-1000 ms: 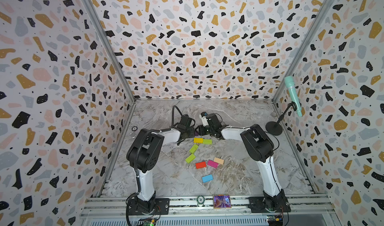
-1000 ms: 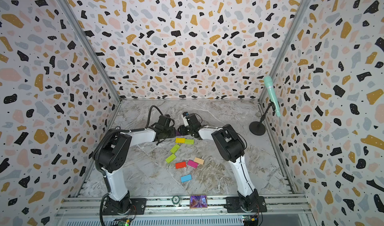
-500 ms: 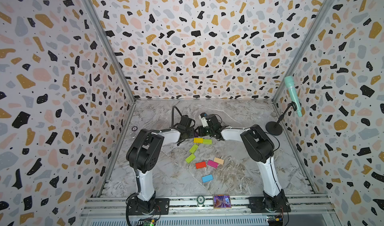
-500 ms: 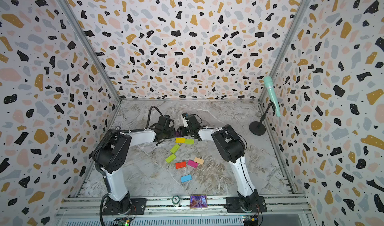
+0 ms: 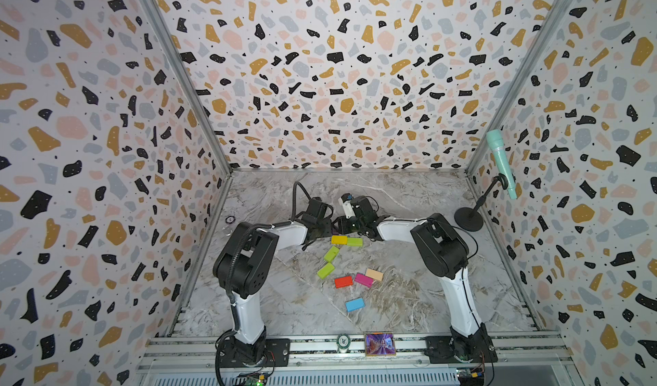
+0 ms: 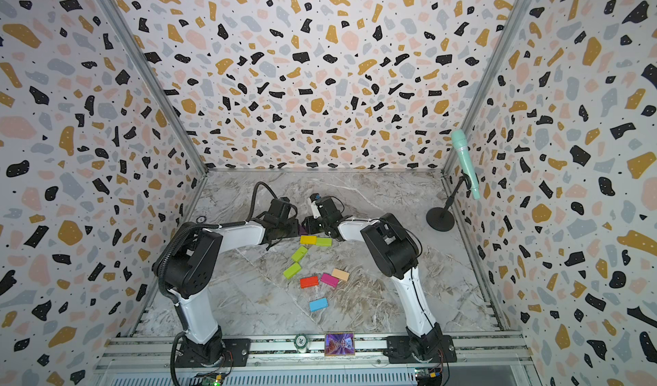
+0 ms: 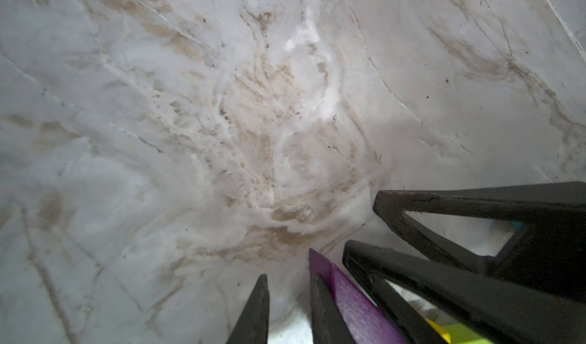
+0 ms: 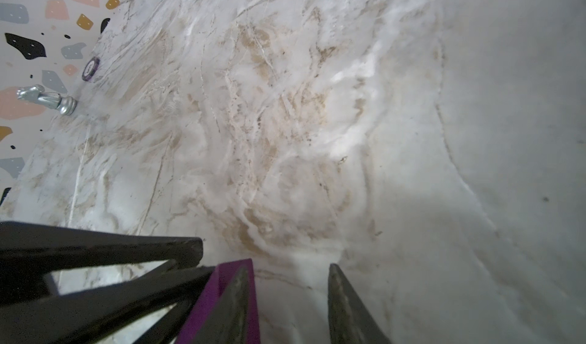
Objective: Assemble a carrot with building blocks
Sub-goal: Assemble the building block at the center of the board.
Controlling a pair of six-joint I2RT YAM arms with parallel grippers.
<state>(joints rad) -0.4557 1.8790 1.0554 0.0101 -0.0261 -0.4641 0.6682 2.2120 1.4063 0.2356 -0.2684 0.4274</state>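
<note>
The left gripper (image 7: 288,277) stands narrow and empty, and the right gripper (image 8: 288,266) a little wider, also empty. The purple block (image 7: 348,301) sits wedged between their outer fingers. Neither arm has shifted this past second, so I judge a fine squaring-up. The carrot (image 5: 346,241) is only yellow and lime touching. The other matte, crisp-edged building blocks (image 5: 362,280) lie loose on the veined marble table (image 5: 391,195).

In both top views only a sliver of the purple block (image 5: 334,230) is seen, just behind the yellow block (image 5: 338,240); the rest is hidden. In the left wrist view it is cut off by the edge and partly covered by the left gripper (image 7: 288,277). A teal speck (image 7: 517,225) near the yellow block is too small to be named.
</note>
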